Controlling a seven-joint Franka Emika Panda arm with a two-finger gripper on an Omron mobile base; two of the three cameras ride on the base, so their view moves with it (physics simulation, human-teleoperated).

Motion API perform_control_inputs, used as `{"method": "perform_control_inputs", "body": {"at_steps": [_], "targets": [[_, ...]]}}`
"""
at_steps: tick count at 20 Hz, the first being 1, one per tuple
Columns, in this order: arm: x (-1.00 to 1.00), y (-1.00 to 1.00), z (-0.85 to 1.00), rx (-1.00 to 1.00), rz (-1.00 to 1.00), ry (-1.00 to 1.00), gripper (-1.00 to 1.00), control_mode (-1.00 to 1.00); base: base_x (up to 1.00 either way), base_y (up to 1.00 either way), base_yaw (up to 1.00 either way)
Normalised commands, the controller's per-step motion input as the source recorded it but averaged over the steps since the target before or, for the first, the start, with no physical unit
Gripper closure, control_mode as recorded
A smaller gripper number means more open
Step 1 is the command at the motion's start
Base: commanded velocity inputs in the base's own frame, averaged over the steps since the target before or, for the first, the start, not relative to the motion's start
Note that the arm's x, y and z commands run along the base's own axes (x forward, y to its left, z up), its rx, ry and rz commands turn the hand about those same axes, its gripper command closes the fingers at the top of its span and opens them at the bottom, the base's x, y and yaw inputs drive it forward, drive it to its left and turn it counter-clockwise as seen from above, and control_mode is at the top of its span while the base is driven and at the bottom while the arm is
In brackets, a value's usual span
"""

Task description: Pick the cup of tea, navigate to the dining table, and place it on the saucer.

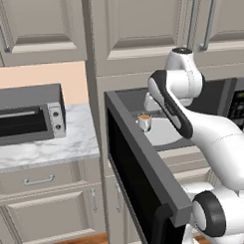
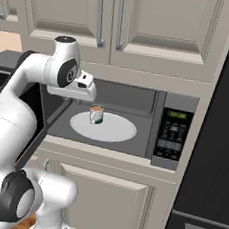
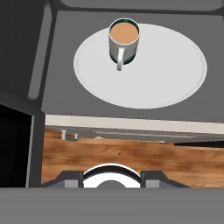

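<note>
The cup of tea (image 2: pixel 96 114), a small white mug going teal at the base with brown liquid in it, stands on the round white turntable plate (image 2: pixel 116 130) inside an open microwave. The hand view sees the cup of tea (image 3: pixel 124 40) from above, its handle turned toward the camera. My gripper (image 2: pixel 84 94) hovers at the microwave's mouth, above and left of the mug and not touching it. In the hand view the gripper (image 3: pixel 111 177) is open, its tips wide apart and nothing between them. The dining table and the saucer are out of view.
The microwave door (image 1: pixel 141 183) swings out to the left beside my arm. Its control panel (image 2: pixel 173 136) is on the right, next to a black fridge (image 2: pixel 218 148). A toaster oven (image 1: pixel 26 115) sits on the marble counter (image 1: pixel 45 149). Cabinets hang above.
</note>
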Motion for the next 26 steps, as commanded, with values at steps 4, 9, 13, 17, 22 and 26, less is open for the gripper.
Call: {"method": "perform_control_inputs", "body": {"at_steps": [4, 9, 13, 17, 22, 26], "targets": [[-0.02, 0.01, -0.03, 0.00, 0.00, 0.01, -1.00, -1.00, 0.00, 0.00, 0.00], [-0.07, 0.03, -0.32, 0.00, 0.00, 0.01, -1.00, -1.00, 0.00, 0.00, 0.00], [-0.30, -0.01, -0.41, 0.00, -0.01, -0.06, -1.00, -1.00, 0.00, 0.00, 0.00], [-0.35, -0.15, -0.44, 0.01, -0.04, -0.16, -1.00, -1.00, 0.00, 0.00, 0.00], [-0.32, -0.10, -0.40, 0.00, -0.05, -0.30, -1.00, -1.00, 0.00, 0.00, 0.00], [-0.05, -0.07, -0.28, 0.00, -0.01, -0.28, -1.00, -1.00, 0.00, 0.00, 0.00]]}}
